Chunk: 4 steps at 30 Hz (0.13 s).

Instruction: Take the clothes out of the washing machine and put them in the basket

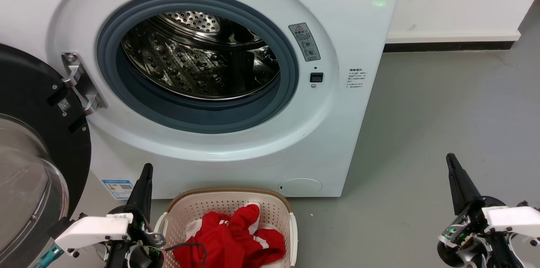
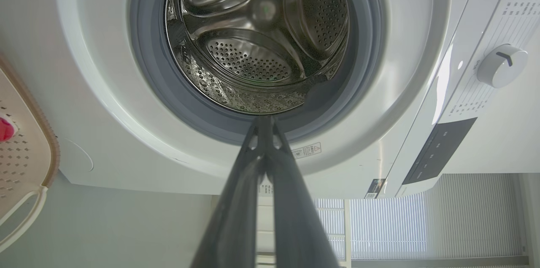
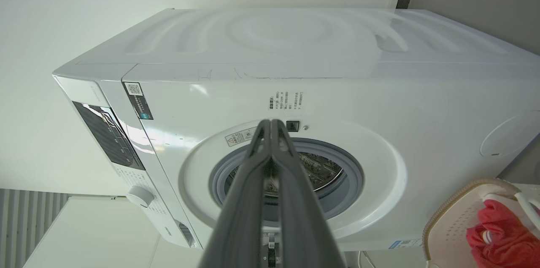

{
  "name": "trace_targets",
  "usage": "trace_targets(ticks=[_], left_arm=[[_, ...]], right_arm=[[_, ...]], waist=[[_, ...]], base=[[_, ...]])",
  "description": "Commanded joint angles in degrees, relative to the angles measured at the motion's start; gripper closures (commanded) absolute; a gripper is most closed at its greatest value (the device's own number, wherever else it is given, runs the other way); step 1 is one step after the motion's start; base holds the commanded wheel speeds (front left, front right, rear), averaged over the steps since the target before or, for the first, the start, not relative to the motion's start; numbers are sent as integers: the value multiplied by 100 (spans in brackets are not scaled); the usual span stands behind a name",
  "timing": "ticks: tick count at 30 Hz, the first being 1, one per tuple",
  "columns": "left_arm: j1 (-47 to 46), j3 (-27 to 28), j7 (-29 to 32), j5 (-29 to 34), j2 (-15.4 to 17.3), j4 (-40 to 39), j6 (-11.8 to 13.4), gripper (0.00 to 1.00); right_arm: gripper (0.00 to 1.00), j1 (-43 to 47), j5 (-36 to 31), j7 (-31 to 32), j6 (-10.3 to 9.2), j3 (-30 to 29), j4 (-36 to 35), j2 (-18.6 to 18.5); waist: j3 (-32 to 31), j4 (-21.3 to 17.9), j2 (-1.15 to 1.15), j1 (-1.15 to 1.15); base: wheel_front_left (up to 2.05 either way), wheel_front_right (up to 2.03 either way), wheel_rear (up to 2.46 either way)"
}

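Observation:
The red clothes (image 1: 231,236) with white trim lie bunched inside the cream basket (image 1: 282,213) on the floor, just below the washing machine (image 1: 358,27). Its steel drum (image 1: 198,59) looks bare, and the black-rimmed glass door (image 1: 29,166) hangs wide to the left. My left gripper (image 1: 147,167) is shut with nothing in it, its tips pointing up beside the basket's left rim. Far to the right, over the grey floor, my right gripper (image 1: 449,157) is likewise shut and holds nothing. The basket (image 3: 447,217) and clothes (image 3: 506,234) also sit at the lower right of the right wrist view.
Grey floor (image 1: 443,112) stretches to the right of the machine up to a white wall with a dark skirting (image 1: 451,46). The machine's control dial (image 2: 502,65) and dark panel (image 2: 438,150) appear in the left wrist view. A thin black cable (image 1: 192,246) lies over the clothes.

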Motion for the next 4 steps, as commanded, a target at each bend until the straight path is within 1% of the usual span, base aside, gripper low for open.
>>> trace_targets(ticks=[1,4], left_arm=[[-52,37,34,-67,-28,15,-24,100],[-49,41,31,-49,-32,13,-21,100]], right_arm=[[100,-70,72,31,-2,-17,27,16],[100,-71,60,33,-2,-24,26,21]], waist=[[1,0,0,0],[1,0,0,0]], base=[[0,0,0],[0,0,0]])
